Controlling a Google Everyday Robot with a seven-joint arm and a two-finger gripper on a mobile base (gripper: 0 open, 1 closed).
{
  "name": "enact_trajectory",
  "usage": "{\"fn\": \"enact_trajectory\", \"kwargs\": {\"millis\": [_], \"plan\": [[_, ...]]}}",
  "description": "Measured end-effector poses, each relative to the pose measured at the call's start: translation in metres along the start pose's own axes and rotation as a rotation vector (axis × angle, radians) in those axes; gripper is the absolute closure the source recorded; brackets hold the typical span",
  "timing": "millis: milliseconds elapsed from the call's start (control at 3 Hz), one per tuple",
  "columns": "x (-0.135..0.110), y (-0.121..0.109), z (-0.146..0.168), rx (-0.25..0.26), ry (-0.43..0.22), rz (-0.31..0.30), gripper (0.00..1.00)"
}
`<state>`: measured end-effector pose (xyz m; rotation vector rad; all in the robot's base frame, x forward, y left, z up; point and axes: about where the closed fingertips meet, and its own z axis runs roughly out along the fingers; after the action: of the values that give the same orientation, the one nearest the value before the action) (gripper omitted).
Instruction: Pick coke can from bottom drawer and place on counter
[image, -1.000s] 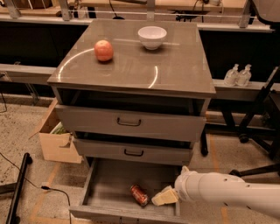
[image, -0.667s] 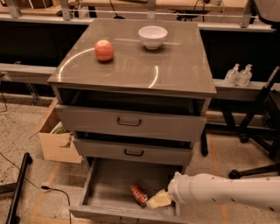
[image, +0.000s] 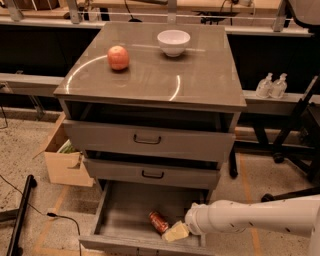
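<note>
The coke can (image: 158, 222) lies on its side, at a slant, on the grey floor of the bottom drawer (image: 122, 216), right of the drawer's middle and near its front edge. The drawer is pulled well out from the cabinet. Just beside the can, on its right, sits the pale yellow tip of the robot's gripper (image: 175, 232), down inside the drawer. It is very close to the can, though contact cannot be confirmed, and whether the gripper is spread or closed cannot be told from this angle. The white arm (image: 250, 218) behind it reaches in from the right edge of the scene, low over the floor.

Above, the middle drawer (image: 152, 174) and the top drawer (image: 147, 140), each with a black handle, stand slightly out. On the glossy counter (image: 160, 82), crossed by curved light reflections, an orange-red apple (image: 118, 57) rests at the left and a white bowl (image: 173, 42) near the back edge, the two well apart.

A cardboard box (image: 62, 165) stands on the speckled floor to the cabinet's left. Two small clear bottles (image: 271, 86) stand on a ledge to its right.
</note>
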<state>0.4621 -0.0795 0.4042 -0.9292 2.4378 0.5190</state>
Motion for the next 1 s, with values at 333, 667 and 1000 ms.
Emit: {"fn": "enact_trajectory", "kwargs": {"millis": [333, 667, 1000], "plan": [[0.005, -0.002, 0.016, -0.002, -0.017, 0.013, 0.0], [0.009, -0.008, 0.049, -0.024, -0.045, 0.004, 0.0], [0.007, -0.017, 0.095, -0.042, -0.103, -0.006, 0.0]]}}
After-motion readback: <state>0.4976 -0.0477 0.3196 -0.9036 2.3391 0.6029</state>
